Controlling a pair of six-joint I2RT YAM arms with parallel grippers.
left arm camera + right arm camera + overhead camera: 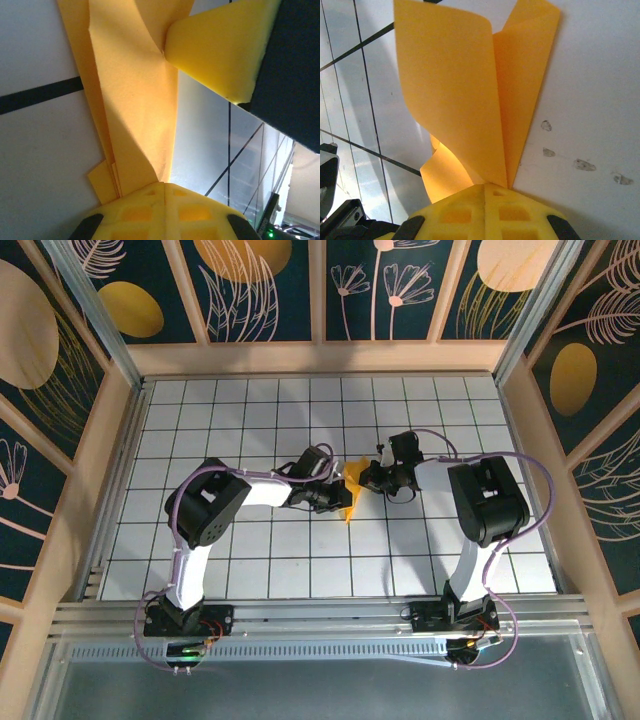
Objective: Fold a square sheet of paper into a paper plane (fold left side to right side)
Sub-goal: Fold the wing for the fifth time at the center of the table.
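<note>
The thin, folded orange-yellow paper sheet (353, 478) stands up in the middle of the white grid table (240, 420). The left gripper (164, 196) pinches one end tight. The right gripper (485, 194) pinches the other.

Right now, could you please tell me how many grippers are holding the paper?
2: the left gripper pinches the paper from the left, and the right gripper pinches it from the right.
</note>
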